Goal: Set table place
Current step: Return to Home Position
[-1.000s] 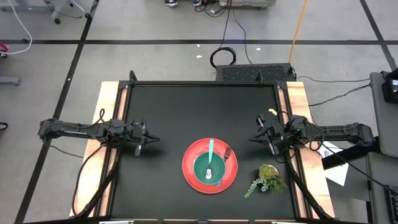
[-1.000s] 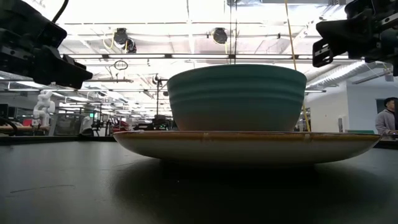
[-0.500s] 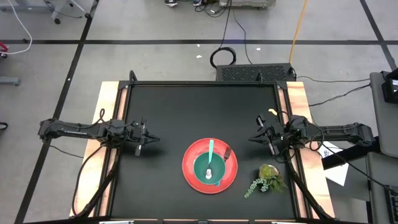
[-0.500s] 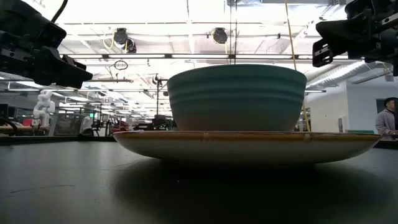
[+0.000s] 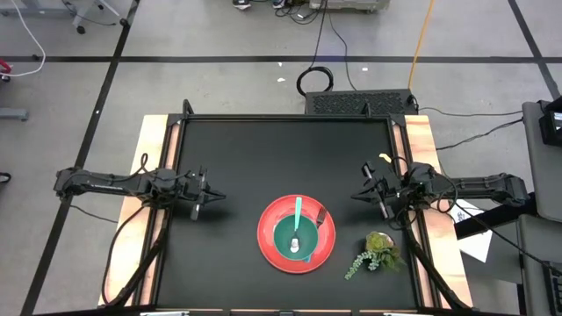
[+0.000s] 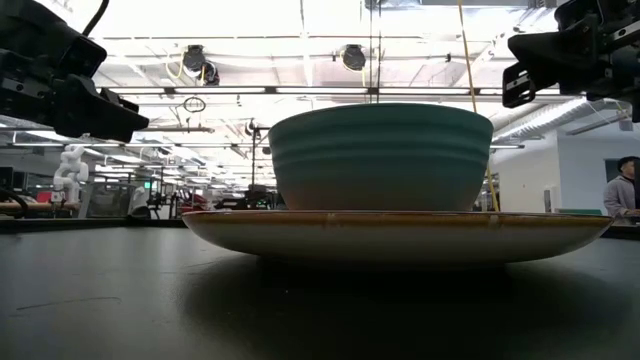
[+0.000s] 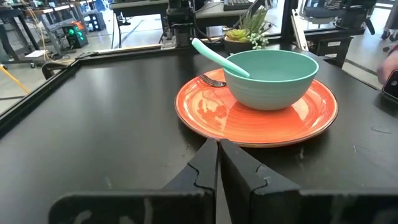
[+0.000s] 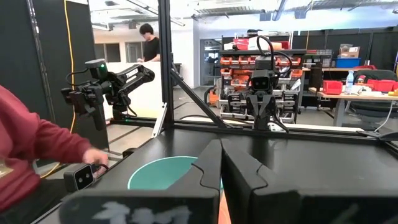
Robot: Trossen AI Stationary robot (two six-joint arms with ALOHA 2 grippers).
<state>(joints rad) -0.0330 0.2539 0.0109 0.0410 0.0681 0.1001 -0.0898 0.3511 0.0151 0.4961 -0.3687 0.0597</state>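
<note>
Nothing has shifted: left gripper (image 5: 213, 197) and right gripper (image 5: 358, 195), clenched empty, wait by the matte black table's (image 5: 281, 149) side edges; round red plate (image 5: 267, 230) and green bowl (image 5: 284, 237) look set.

Plant sprig (image 5: 375, 250) lies lower right in the high view, coiled cable (image 5: 316, 81) upper centre; a person (image 6: 622, 192) at the low view's right edge.

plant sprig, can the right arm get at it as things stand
Probably yes: the plant sprig lies on the table near the right gripper, apart from the red plate, with nothing between them.
</note>
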